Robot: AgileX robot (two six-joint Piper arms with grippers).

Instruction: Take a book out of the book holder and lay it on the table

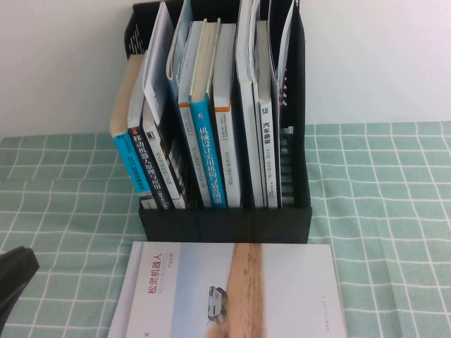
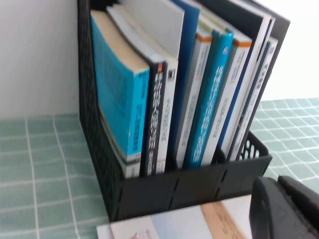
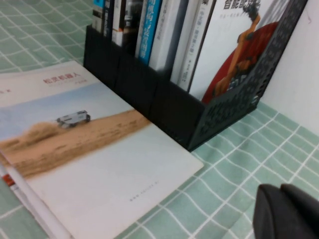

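Note:
The book (image 1: 282,289), white with a red title, a tan band and a small white car, lies flat on the table (image 1: 380,211) just in front of the book holder (image 1: 225,222). It also shows in the left wrist view (image 2: 174,224) and the right wrist view (image 3: 99,164). The black book holder (image 2: 189,186) (image 3: 134,79) stands upright, full of books. My left gripper (image 2: 278,178) is shut and empty, raised at the book's left side, and it shows at the high view's lower left (image 1: 17,271). My right gripper (image 3: 279,186) is shut and empty over the cloth to the right of the book, outside the high view.
Several blue-spined and white-spined books (image 1: 211,148) stand in the holder's slots, some leaning left. A white wall (image 1: 56,63) rises behind the holder. Green checked cloth lies bare on both sides of the holder.

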